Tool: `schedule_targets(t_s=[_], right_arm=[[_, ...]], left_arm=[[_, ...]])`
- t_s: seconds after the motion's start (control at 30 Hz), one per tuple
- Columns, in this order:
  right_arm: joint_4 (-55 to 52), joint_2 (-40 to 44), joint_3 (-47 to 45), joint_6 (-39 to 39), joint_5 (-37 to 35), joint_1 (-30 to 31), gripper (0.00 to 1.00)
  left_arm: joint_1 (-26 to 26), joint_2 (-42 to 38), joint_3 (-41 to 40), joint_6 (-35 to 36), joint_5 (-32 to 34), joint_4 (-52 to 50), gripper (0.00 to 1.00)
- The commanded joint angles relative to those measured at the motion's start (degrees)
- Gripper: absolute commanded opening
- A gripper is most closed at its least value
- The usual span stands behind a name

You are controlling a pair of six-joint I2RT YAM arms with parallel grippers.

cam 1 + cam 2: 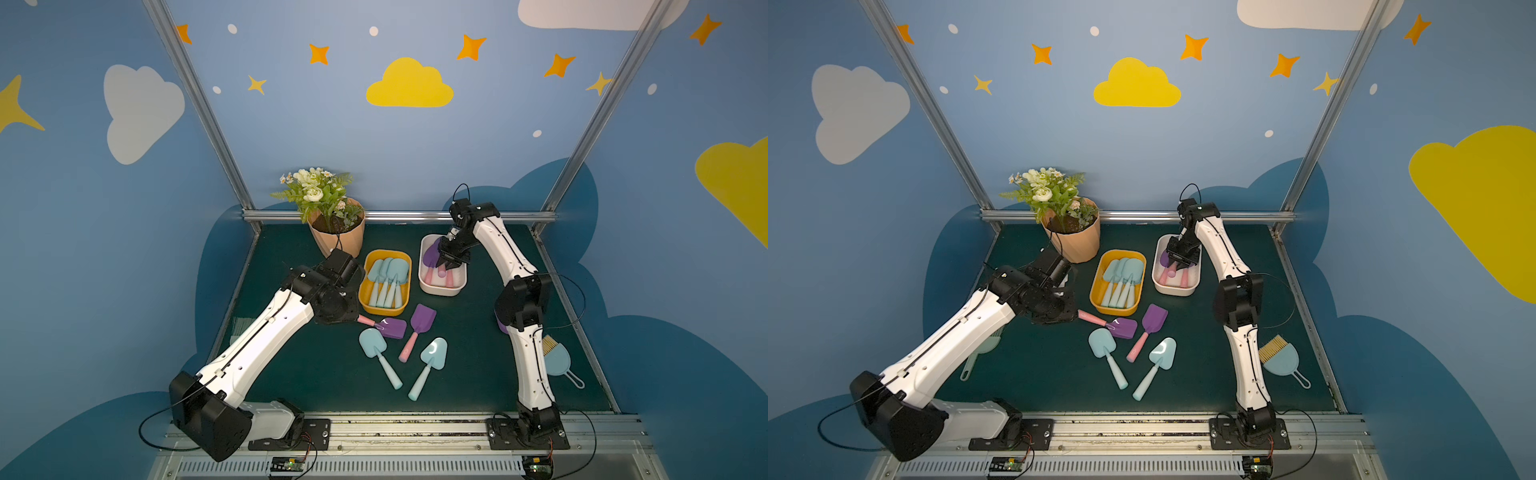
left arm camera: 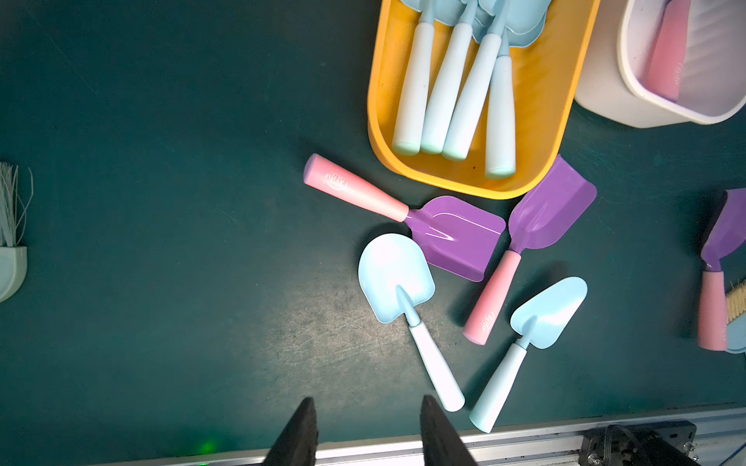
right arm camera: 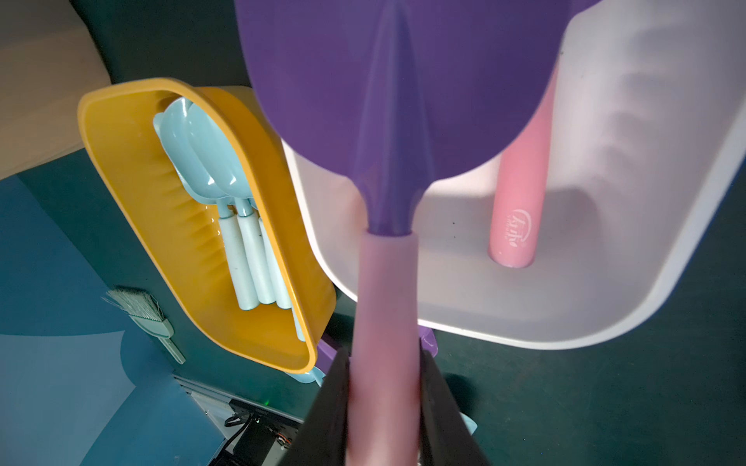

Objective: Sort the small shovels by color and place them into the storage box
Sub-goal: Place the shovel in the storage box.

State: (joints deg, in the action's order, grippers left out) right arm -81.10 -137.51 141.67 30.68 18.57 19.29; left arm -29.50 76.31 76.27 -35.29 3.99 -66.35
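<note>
Right claw (image 3: 383, 355) is clamped on the pink handle of the held purple shovel (image 3: 403, 101), blade hanging over the white box (image 3: 646, 290) near the far edge of the surface (image 2: 161, 201), a little right of the middle. Another pink handle (image 3: 520, 201) already lies in that box. Left claw (image 2: 368, 399) is part open and empty, hovering above the loose pile mid-surface.

The yellow box (image 2: 545, 121), just left of the white one, holds a stack of blue shovels (image 2: 452, 88). Loose in the middle are the flat purple shovel (image 2: 456, 238), second purple shovel (image 2: 549, 205), round blue shovel (image 2: 395, 278) and pointed blue shovel (image 2: 553, 310). One more, the far purple shovel (image 2: 722, 242), lies toward the right edge against the tan-bristled brush (image 1: 557, 357), mostly hidden under the right arm in both top views.

Your shovels look light, stiff and smooth. The blades are thin and probably slick, so pinch the handle mid-length, across its width. A round handle may pivot in the pinch.

In your way: the flat purple blade touches the round blue blade and sits just beside the second purple one, and its handle runs close to the yellow box wall. Lift straight up there.

The green brush (image 1: 992, 344) near the left edge and the flower pot (image 1: 336, 237) at the far edge sit well apart from the pile. Leave both brushes alone.
</note>
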Motion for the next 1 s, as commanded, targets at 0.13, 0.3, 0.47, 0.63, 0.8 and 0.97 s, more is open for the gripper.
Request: schedule_targets(t_s=[0.13, 0.3, 0.47, 0.63, 0.8, 0.97], right_arm=[[0.8, -2.46, 1.47, -1.54, 0.53, -1.27, 0.0], [1.03, -4.09, 1.55, -2.32, 0.35, -1.71, 0.0], [1.37, -6.04, 2.61, -3.22, 0.18, -1.87, 0.0], [2.4, -7.59, 4.18, -5.4, -0.53, -2.05, 0.0], [3.38, -8.09, 4.21, -6.38, -1.82, -2.2, 0.0], [3.14, -8.97, 4.11, -6.81, -2.42, -2.24, 0.0]], left_arm=[[0.5, -0.24, -0.5, 1.08, -0.65, -0.16, 0.31], [0.6, -0.12, -0.57, 1.15, -0.74, -0.06, 0.31], [0.66, 0.23, -0.6, 1.27, -0.91, -0.01, 0.31], [0.83, 0.5, -0.59, 1.36, -1.15, 0.24, 0.31], [0.84, 0.83, -0.77, 1.44, -1.26, 0.4, 0.31], [0.84, 1.27, -0.86, 1.53, -1.42, 0.6, 0.31]])
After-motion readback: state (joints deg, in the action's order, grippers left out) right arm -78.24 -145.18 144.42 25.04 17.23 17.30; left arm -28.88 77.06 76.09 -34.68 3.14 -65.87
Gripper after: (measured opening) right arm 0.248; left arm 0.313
